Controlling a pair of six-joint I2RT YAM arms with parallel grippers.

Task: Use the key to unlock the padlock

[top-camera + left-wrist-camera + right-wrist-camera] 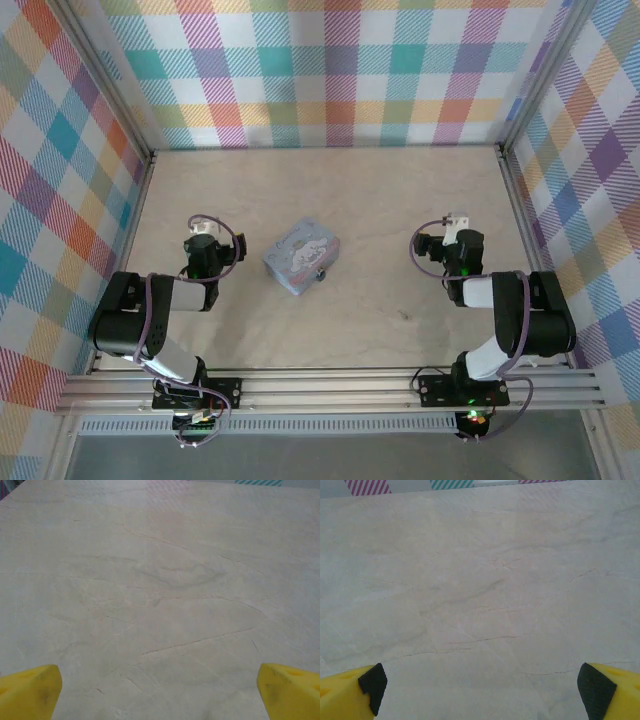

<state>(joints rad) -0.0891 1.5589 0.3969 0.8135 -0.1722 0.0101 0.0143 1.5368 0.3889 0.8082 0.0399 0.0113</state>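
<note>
One padlock (321,272) just beside one tin (300,255) (pale blue, cartoon-printed).

Padlock (321,273): tiny, dark w/ a bluish bit, approx mid-table, right at the near-right edge of the pale blue tin (300,255). Too small to tell shackle state or orientation.

This looks like a robot-testing cell in a lab. A pale, stone-patterned bench (400,200) is boxed in on three sides by aluminium-framed pastel plaid panels (340,70). At the bench's near edge, a left arm (150,320) and a right arm (520,320) are bolted to aluminium rails (330,385).
</note>
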